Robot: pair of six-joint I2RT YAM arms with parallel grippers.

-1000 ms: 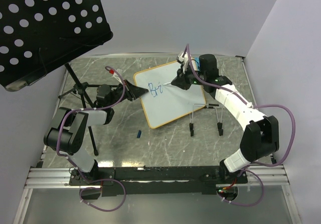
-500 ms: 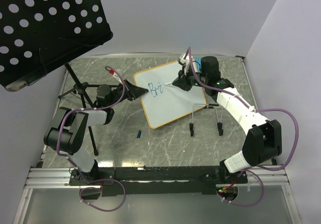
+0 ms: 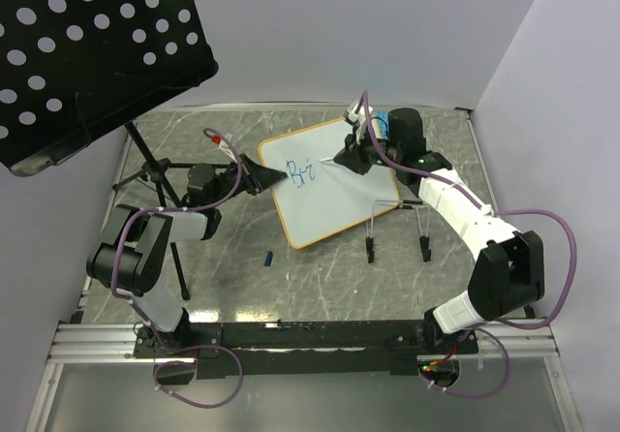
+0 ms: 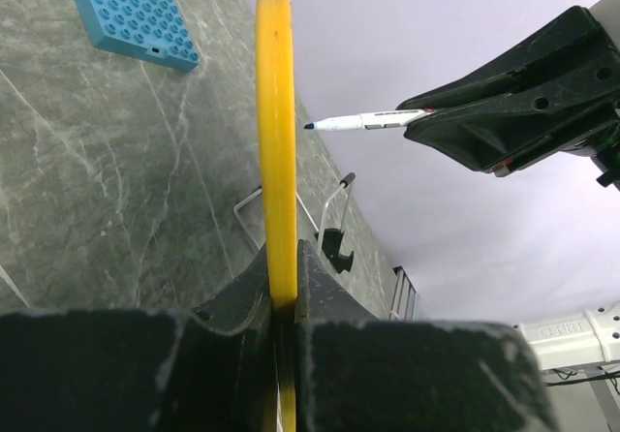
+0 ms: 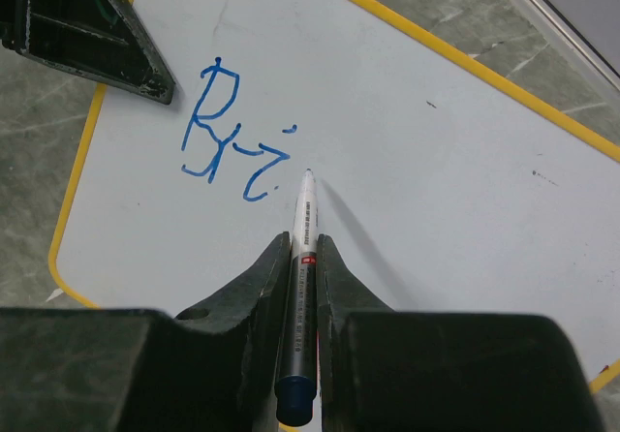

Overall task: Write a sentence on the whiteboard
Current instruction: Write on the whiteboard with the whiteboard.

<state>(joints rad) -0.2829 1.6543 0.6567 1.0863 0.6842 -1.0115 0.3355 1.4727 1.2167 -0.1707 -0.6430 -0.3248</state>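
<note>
- Grey marbled worktop (image 3: 329,277), plain pale walls around it, and a black perforated music stand (image 3: 87,45) looming over the far-left corner.
- The whiteboard (image 3: 339,200) sits mid-worktop toward the far edge, turned askew: glossy white, rounded corners, thin yellow rim.
- The sentence (image 5: 225,146) is in blue cursive, only "Bri" readable, up by the board edge that the left arm holds.
- The left gripper (image 4: 281,277) is clenched on the board's rim. The right gripper (image 5: 303,248) is clamped round a white marker (image 5: 306,209), its tip just right of the last stroke.
- Whether the tip touches is hard to judge; a blue studded plate (image 4: 131,15) is cut off at the frame's edge.
</note>
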